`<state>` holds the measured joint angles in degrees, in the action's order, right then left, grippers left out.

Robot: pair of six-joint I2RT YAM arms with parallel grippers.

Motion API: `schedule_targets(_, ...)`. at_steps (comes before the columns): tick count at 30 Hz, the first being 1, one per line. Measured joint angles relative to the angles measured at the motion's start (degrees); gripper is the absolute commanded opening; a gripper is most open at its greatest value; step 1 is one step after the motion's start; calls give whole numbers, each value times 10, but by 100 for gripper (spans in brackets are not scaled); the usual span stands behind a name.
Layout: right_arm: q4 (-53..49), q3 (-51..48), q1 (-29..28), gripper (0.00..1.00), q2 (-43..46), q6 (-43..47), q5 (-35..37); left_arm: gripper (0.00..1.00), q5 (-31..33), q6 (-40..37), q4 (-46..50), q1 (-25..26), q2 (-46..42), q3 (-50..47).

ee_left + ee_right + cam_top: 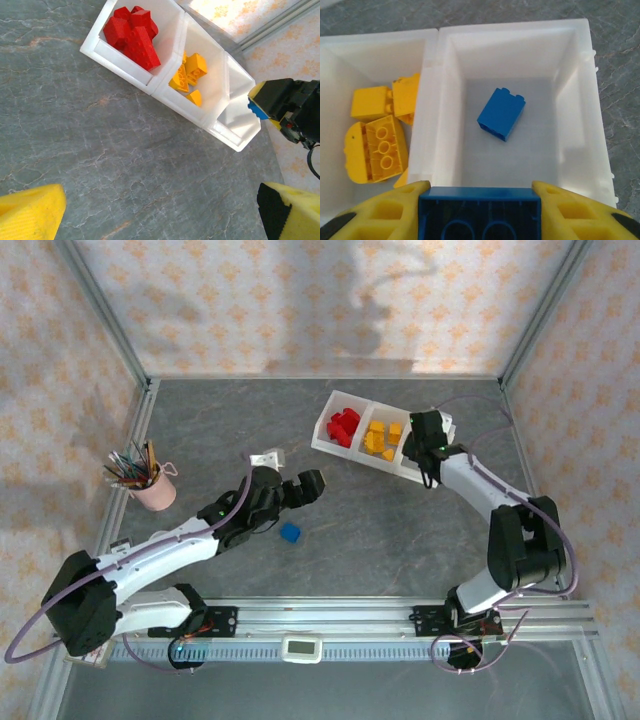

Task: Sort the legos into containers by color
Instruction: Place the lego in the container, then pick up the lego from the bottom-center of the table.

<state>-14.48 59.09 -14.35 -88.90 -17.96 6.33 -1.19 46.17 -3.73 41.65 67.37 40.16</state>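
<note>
The white tray [125,64] was thin, milky, translucent plastic. It had three square compartments in a row with smooth sloping walls, and it sat at an angle on the grey, marble-veined desk [400,540]. Glossy studded red bricks [132,32] were heaped in one end compartment. Yellow-orange bricks [376,142] lay jumbled in the middle one, one of them turned over to show its hollow, tubed underside. In the other end compartment a single loose blue brick [501,114] lay at a slant on the floor, apart from the walls.

The right tool [480,200] hung directly above that compartment, pointing down. Its yellow fingers [385,215], moulded with shallow pockets, were closed on the held blue brick [480,217], whose hollow underside faced up toward the wrist. The right arm rose from its base, folded at the elbow and reached forward and left to the tray.

The left arm stretched low and diagonally across the desk toward the tray. The left tool [306,487] stood wide open with nothing between its finely textured yellow fingers [30,215], well short of the tray. A stray blue brick [290,532] sat on the bare desk just beside that arm's wrist. A pink cup [155,492] bristling with pens [130,462] stood near the desk's left edge, well apart from everything else.
</note>
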Motion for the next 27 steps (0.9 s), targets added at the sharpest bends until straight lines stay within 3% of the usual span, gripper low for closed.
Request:
schedule_targets(7, 16, 30, 28, 60, -86, 4, 4, 99, -14, -15, -11, 0, 49, 45)
schedule_targets(18, 22, 35, 26, 67, -48, 11, -28, 99, -14, -26, -12, 0, 52, 59)
schedule_targets(27, 21, 10, -61, 71, 34, 19, -75, 99, 6, -26, 1, 0, 15, 49)
